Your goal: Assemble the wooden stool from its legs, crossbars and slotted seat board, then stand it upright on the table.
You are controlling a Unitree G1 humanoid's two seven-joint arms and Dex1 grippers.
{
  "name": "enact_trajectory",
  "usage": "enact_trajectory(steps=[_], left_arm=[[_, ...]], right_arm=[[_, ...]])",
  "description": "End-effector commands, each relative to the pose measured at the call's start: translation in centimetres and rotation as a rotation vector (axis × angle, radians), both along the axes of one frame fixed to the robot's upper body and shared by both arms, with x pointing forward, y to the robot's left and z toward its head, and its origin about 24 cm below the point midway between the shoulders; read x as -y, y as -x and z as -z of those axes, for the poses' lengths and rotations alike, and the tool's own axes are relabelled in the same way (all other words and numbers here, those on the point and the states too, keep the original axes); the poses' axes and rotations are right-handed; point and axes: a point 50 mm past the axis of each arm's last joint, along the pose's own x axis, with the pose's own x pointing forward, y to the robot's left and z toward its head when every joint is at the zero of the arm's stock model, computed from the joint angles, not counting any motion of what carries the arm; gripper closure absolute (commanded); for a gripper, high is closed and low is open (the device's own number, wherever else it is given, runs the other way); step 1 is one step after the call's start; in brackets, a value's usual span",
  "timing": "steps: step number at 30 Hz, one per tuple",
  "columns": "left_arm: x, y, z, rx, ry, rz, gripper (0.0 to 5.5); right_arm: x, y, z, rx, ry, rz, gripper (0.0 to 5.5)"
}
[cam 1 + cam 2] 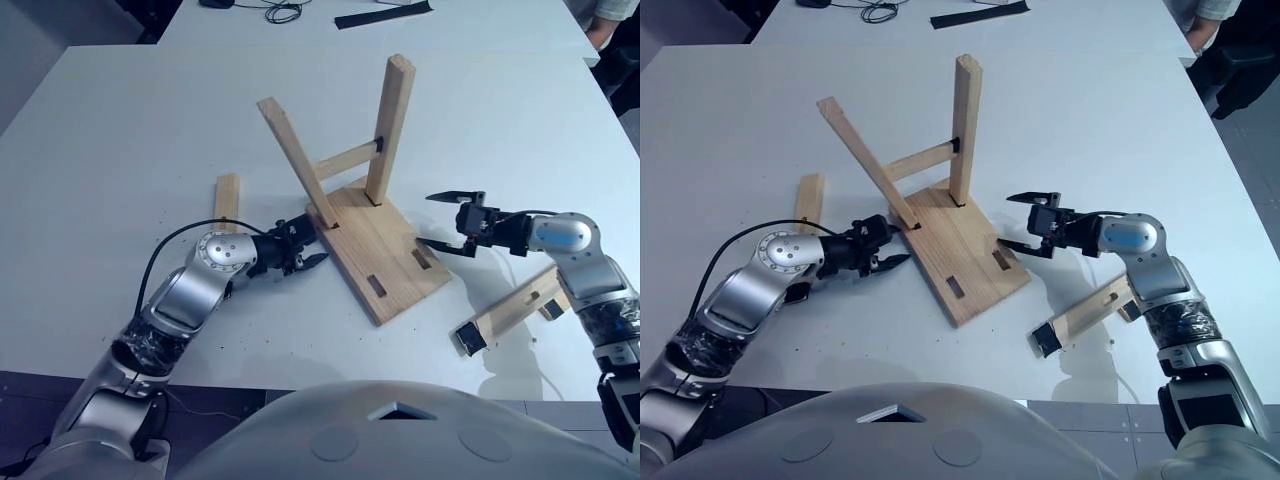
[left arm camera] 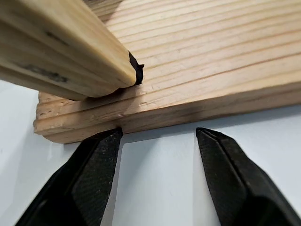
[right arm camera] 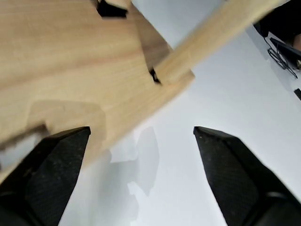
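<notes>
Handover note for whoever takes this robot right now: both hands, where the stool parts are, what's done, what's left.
Left hand: open, holding nothing, at the left edge of the slotted wooden seat board, beside a leg's base.
Right hand: open, holding nothing, at the board's right edge.
Done: two wooden legs, joined by a crossbar, stand in the board's far slots. The board lies on the white table.
Left: the two near slots are empty. A loose wooden bar lies by the right arm, and a shorter wooden piece beyond the left arm. Fit the rest, then stand the stool upright.
</notes>
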Motion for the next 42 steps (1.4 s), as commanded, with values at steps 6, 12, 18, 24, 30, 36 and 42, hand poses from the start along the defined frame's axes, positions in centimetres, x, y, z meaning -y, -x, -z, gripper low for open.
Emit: enact_trajectory(steps=[6,12,18,24,30,36,42], left_arm=[[-0.9,-3.2,-0.7,0.080,-0.062,-0.010,2.57],[-1.6,-3.3,-1.0,0.095,-0.070,-0.020,2.57],[-1.7,-1.9,-0.5,0.077,-0.074,-0.011,2.57],[-0.7,0.4,-1.7,0.048,-0.032,0.060,2.57],[-1.1,2.8,-0.6,-0.038,-0.071,0.129,2.57],[-1.6,1.8,0.1,-0.044,-0.094,0.099,2.57],[-2.0,0.0,0.0,0.003,-0.124,0.085,2.57]], right_arm=[[-1.4,0.5,0.3,-0.031,-0.044,0.002,1.44],[1.8,-1.5,-2.8,0.072,-0.058,0.150,1.44],[5.1,0.4,-3.0,0.053,0.077,0.146,1.44],[4.8,4.3,-1.3,-0.034,0.163,0.019,1.44],[2.2,5.8,0.0,-0.078,0.085,-0.014,1.44],[0.1,5.7,0.5,-0.084,0.011,-0.015,1.44],[-1.6,5.7,1.0,-0.090,-0.025,-0.036,1.44]])
